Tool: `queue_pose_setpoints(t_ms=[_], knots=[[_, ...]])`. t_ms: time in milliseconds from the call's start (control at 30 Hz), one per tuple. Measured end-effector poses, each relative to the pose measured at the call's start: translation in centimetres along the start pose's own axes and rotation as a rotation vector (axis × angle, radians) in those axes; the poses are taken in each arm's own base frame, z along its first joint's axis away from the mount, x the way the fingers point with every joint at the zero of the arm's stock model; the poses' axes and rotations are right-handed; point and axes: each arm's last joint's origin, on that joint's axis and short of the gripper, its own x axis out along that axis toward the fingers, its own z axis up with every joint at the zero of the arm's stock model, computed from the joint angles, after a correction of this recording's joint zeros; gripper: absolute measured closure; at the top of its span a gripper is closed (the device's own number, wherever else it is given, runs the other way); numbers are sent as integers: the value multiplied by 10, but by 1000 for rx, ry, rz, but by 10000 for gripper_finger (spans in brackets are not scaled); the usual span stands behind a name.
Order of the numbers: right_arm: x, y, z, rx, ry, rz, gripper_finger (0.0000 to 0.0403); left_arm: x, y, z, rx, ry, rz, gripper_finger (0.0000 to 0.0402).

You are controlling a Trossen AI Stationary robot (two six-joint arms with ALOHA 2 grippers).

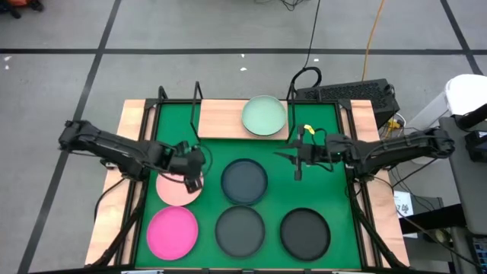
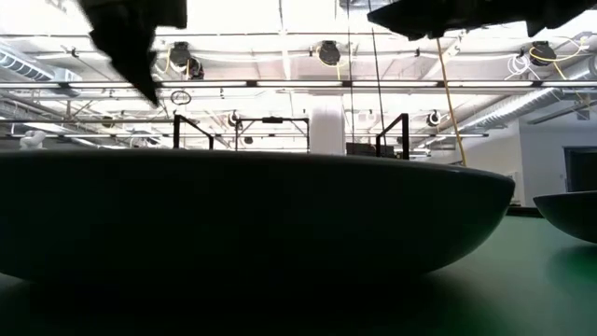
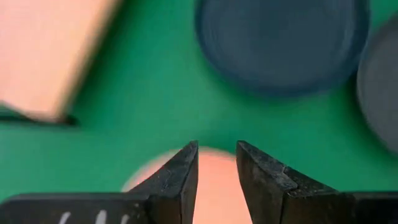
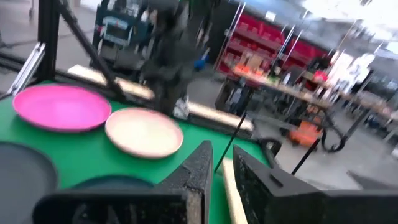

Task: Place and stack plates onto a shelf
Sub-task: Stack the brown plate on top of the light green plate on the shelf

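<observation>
Six plates are showing from above, all placed here relative to the green mat [image 1: 209,156]. The pale green plate [image 1: 264,116] is sitting on the shelf [image 1: 221,119], a light-wood board lying along the mat's far edge; the plate is resting toward the board's right end. Five plates are lying on the mat itself: the pale pink plate [image 1: 176,188] at mid-left, the hot pink plate [image 1: 173,232] near the mat's front-left corner, a blue-grey plate [image 1: 244,181] at the mat's centre, and two dark grey plates [image 1: 240,229] [image 1: 305,232] along the front edge.

The left gripper [image 1: 192,181] is hovering over the pale pink plate's right rim; in the left wrist view its fingers [image 3: 180,174] are standing slightly apart, a narrow gap between them, with the pink plate [image 3: 214,186] showing through below and nothing gripped.

The right gripper [image 1: 297,173] is hanging over the mat's right half, between the shelf and the blue-grey plate, clear of all plates. Its fingers [image 4: 196,171] are nearly closed, holding nothing.

The mat is covering the worktop [image 1: 131,125], whose pale wood edges are showing at both sides.
</observation>
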Motion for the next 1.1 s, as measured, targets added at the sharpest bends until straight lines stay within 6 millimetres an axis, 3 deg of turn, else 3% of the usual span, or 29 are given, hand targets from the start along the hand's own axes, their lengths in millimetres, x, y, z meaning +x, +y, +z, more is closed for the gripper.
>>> queue_pose_setpoints(t_ms=[200,400,633,1100], knots=[[-5,-2,2,-3,-35,-14,353,34,-27,-10,-77,161,6,287],[-5,-2,4,-4,-47,-18,353,48,-48,-21,-180,248,-9,287],[-6,-3,6,-1,-71,-27,353,54,-60,-28,-276,272,8,287],[-6,-3,6,22,-73,-26,353,97,-66,-40,-288,451,137,287]])
